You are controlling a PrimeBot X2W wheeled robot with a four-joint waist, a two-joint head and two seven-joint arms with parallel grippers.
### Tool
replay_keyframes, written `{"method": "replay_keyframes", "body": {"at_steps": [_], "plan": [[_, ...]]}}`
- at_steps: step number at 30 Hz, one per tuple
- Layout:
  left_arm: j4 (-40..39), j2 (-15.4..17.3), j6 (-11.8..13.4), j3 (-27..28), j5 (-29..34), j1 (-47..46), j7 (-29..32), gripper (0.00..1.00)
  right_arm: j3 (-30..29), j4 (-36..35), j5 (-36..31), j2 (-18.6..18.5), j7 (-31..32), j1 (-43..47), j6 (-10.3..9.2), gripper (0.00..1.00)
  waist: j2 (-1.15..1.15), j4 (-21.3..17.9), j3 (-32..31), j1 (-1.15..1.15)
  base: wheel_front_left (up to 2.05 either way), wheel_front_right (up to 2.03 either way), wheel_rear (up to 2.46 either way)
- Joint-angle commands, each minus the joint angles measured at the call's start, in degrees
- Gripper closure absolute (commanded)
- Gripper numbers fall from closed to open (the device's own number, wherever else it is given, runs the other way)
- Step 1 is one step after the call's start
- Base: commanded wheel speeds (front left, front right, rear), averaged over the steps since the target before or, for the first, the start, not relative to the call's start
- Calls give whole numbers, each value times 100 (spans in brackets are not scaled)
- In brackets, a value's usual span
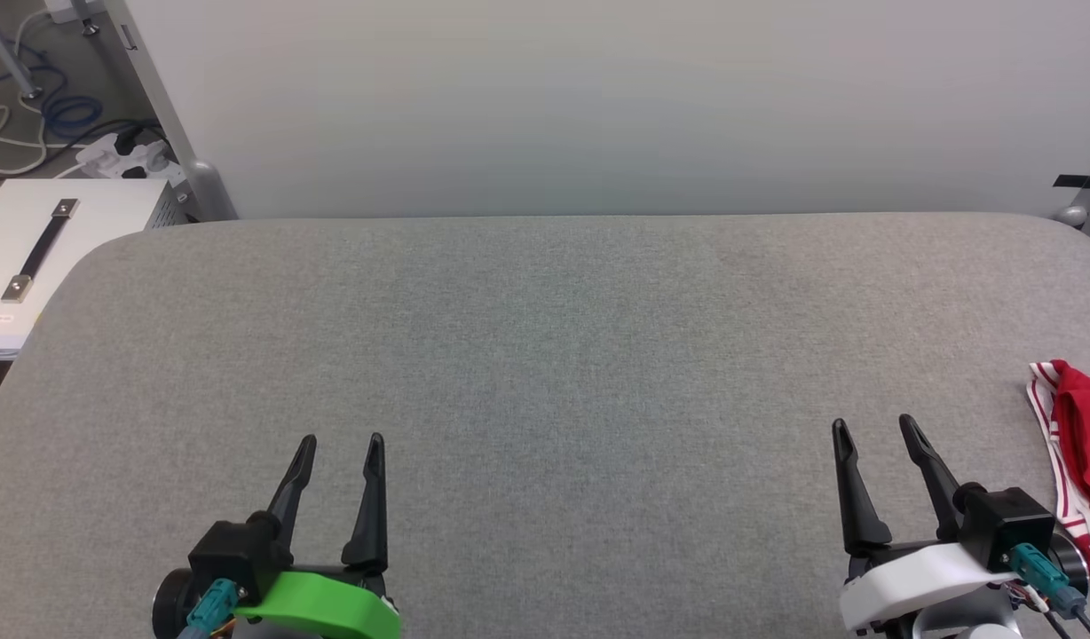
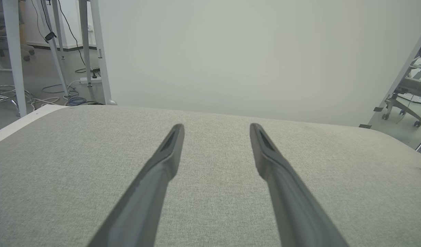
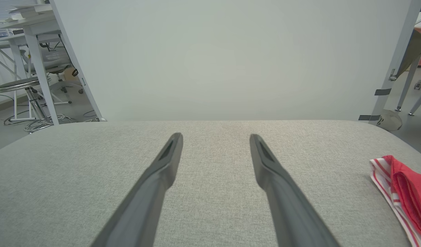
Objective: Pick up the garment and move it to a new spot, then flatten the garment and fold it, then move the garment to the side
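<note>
Head view, item one: left fingers are hanging over the grey tabletop at lower left, pointing forward, spread wide and gripping nothing. Item two: right fingers are hanging at lower right, also spread wide and empty, leaning slightly leftward. Item three: garment, red with striped trim, is lying bunched at the tabletop's right edge, near the right fingers.

table: grey woven fabric top, flat and smooth, far corners rounded. shirt: lies directly on the top at its far right, towards the near side. red cloth bunched in soft folds, red-and-white striped trim along its left edge. partly cut off by the frame.
</note>
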Motion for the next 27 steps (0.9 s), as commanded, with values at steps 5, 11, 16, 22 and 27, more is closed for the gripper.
{"method": "replay_keyframes", "body": {"at_steps": [5,11,16,22,27], "plan": [[42,-42,-16,-40,-32,58,-34,0,-12,24,-6,45,-41,-17,-6,0,0,-1,10,0,0,0,0],[68,-45,-16,-59,-52,56,-34,0,-10,30,-2,48,-45,-27,-6,0,0,-6,11,0,0,0,0],[35,-2,2,-113,-44,-4,11,100,-17,13,0,27,4,-2,0,100,0,-10,18,0,0,0,0],[11,-3,33,-99,9,-20,72,100,-22,-17,-30,28,65,-7,0,100,0,-15,26,0,0,0,0],[-11,-5,62,-86,59,-35,130,100,-25,-45,-60,29,123,-11,-1,100,0,-19,33,0,0,0,0]]}}
